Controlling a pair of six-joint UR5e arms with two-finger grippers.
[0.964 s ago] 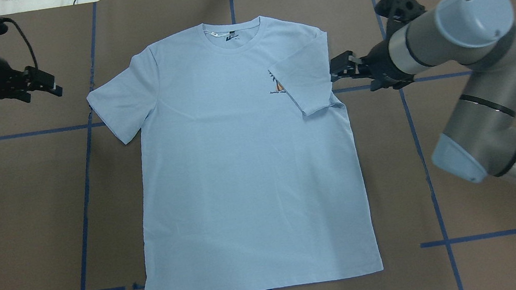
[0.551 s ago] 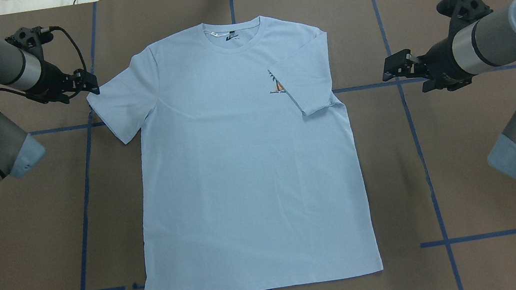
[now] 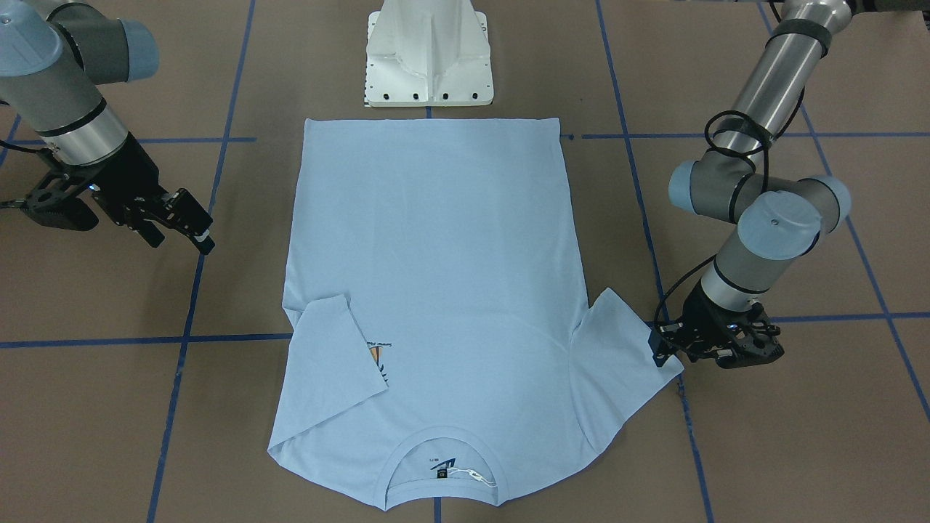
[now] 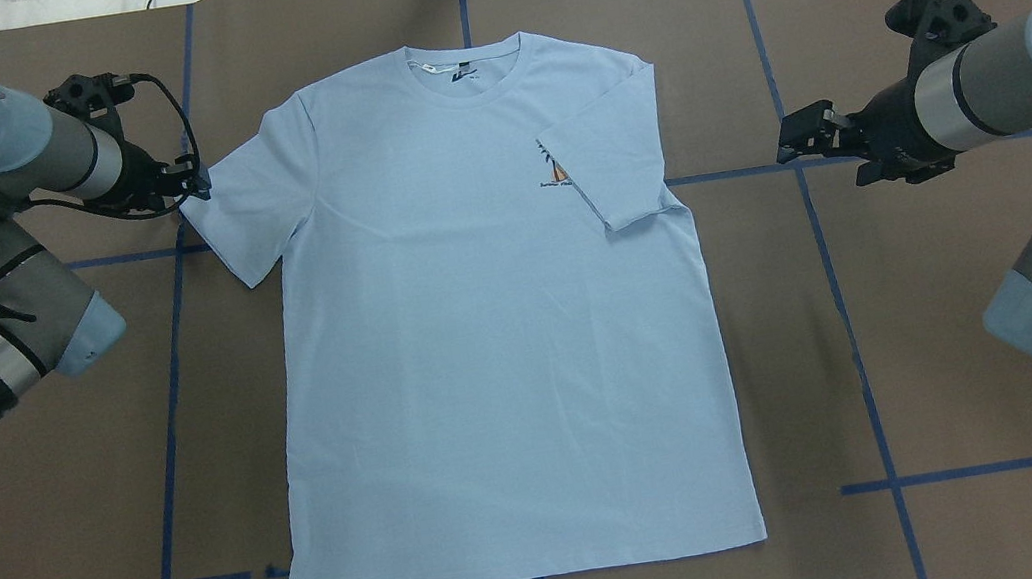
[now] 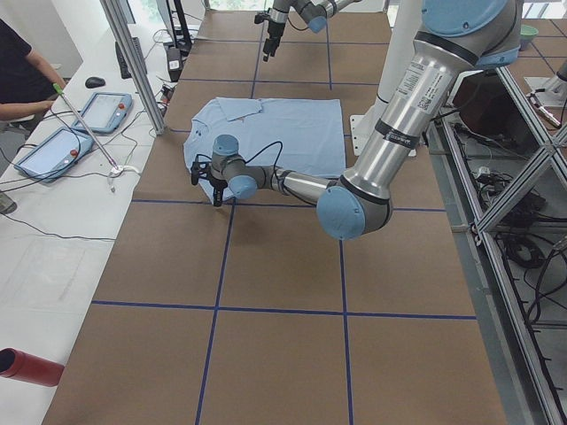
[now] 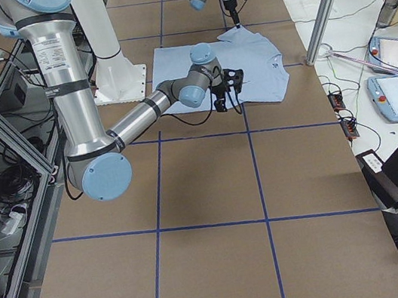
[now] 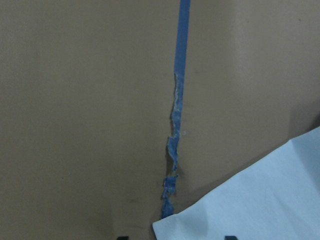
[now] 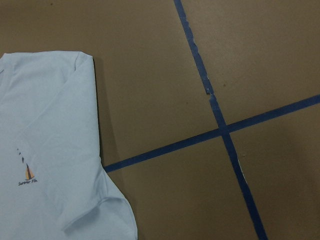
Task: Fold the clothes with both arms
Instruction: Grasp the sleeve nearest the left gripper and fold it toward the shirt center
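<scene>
The light blue T-shirt (image 4: 495,353) lies flat, print side up, collar at the far side of the overhead view. Its sleeve on my right side (image 4: 607,145) is folded in over the chest and half covers the sailboat print (image 4: 553,170). The other sleeve (image 4: 251,200) is spread out. My left gripper (image 4: 198,185) is low at that sleeve's tip, also in the front view (image 3: 657,349). In the left wrist view the sleeve corner (image 7: 260,200) lies between its open fingertips. My right gripper (image 4: 789,145) is open and empty, over bare table to the shirt's right.
The white pedestal base (image 3: 429,51) stands at the shirt's hem side. Blue tape lines (image 4: 841,304) cross the brown table. A person (image 5: 18,62), tablets and a red cylinder (image 5: 27,367) are at the side bench past the table's far edge.
My left gripper has moved right and down to the spread sleeve's tip. My right gripper has pulled back to the right, away from the folded sleeve. The shirt has not moved.
</scene>
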